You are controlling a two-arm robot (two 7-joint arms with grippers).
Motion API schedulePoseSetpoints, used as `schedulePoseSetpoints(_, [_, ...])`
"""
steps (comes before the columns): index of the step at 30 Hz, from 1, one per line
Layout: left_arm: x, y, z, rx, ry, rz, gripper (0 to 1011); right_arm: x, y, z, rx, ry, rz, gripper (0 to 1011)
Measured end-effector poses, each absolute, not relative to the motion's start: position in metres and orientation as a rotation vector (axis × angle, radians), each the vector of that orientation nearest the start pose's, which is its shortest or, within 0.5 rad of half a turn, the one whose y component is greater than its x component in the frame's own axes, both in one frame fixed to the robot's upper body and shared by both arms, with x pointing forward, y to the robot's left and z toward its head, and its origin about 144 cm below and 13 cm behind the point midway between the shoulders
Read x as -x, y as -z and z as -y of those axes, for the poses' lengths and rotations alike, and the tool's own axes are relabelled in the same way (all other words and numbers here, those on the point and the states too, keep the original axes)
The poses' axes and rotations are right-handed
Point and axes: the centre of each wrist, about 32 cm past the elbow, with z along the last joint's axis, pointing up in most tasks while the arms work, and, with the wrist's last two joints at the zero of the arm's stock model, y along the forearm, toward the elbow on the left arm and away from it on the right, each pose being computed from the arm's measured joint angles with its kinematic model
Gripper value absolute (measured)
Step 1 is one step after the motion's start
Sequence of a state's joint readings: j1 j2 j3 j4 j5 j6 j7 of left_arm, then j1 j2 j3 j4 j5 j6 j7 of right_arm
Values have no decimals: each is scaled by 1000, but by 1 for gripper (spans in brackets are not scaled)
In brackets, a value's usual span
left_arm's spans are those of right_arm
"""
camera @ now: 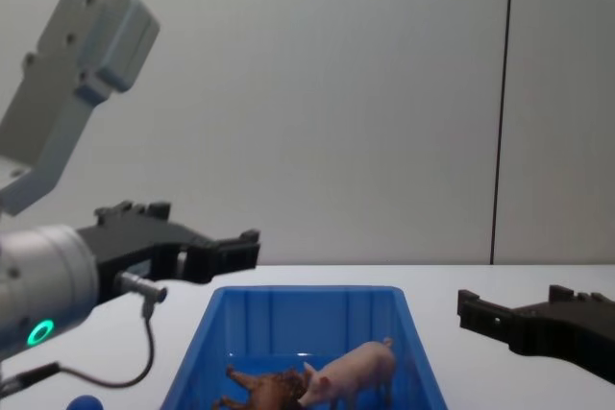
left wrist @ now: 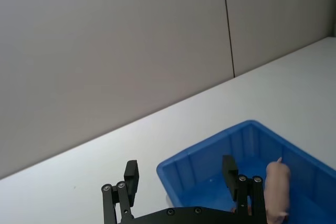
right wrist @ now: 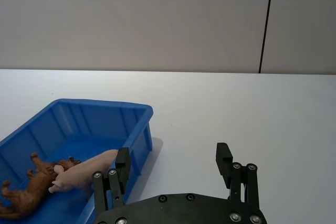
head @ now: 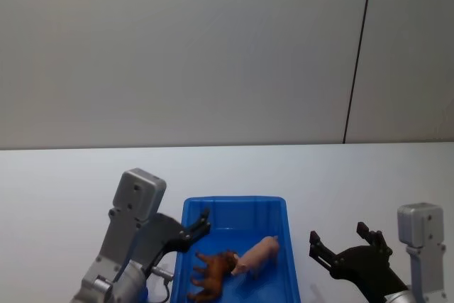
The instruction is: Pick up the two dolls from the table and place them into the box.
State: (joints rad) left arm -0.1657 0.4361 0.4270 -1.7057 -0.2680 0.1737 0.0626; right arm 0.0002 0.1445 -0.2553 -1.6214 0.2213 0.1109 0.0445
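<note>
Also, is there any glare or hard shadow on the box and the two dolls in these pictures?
Head view: even light, no strong glare on the box, the pig or the lion. Right wrist view: only a soft shadow on the table beside the box's wall. Chest view: the box's inside looks a little dimmer toward its floor, with no bright spots.

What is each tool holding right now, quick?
Left tool: open, empty, by the left rim of the blue bin.
Right tool: open, empty, over the table right of the bin.
</note>
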Motion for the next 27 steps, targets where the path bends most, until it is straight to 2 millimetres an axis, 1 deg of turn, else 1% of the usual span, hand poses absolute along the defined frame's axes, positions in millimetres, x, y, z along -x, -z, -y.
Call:
schedulePoseSetpoints(14, [-453, -1193, -229, -272, -1307, 20, 1001, -448, -1148, 186, 26, 1264, -133, 1001])
schedulePoseSetpoints(27, [-437, -1182, -243, -335, -1376, -57, 1001, -448, -1148, 186, 27, 1265, -133, 1001])
